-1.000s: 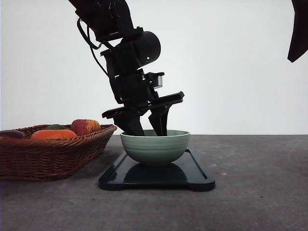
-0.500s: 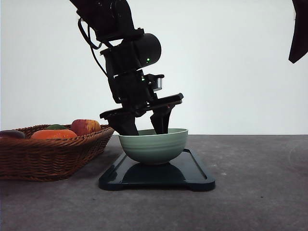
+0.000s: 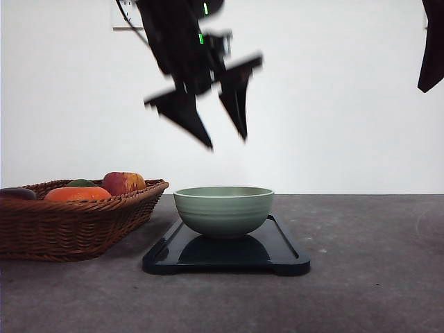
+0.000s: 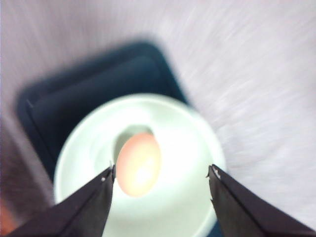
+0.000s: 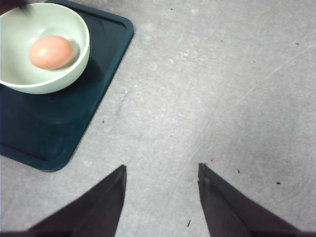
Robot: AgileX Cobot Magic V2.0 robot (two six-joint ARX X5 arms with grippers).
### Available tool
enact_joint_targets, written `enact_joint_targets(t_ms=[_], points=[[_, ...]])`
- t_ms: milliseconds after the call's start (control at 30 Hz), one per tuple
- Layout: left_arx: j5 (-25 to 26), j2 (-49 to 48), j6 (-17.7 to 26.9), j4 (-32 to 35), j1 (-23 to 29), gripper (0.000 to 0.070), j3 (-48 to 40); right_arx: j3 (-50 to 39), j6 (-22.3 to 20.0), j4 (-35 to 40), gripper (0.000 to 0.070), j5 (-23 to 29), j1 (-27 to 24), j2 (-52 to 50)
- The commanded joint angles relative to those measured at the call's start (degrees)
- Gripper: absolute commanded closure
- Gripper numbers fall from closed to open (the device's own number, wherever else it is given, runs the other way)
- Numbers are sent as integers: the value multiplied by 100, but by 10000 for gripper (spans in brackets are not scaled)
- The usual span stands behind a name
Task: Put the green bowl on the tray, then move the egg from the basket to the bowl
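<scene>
The left gripper (image 3: 225, 142), low inside the green bowl (image 3: 223, 210) half a second ago, has lifted well above it with its jaws spread apart and empty. The egg (image 4: 138, 164) now lies in the bottom of the bowl, which sits on the tray (image 3: 288, 257) beside the basket (image 3: 76, 222). The right gripper (image 5: 162, 170) hangs open over bare table, so both steps look done
</scene>
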Motion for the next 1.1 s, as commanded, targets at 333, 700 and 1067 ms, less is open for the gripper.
enact_joint_targets(t_ms=[333, 700, 1067], points=[[-220, -1764, 172, 251, -67, 319, -1183, 39, 16, 35, 418, -1, 26, 42], [-699, -3848, -73, 998, -17, 320, -3858, 39, 8, 78, 418, -13, 31, 42], [-1113, -5178, -155, 834, 266, 319, -4768, 39, -153, 206, 418, -332, 31, 44]])
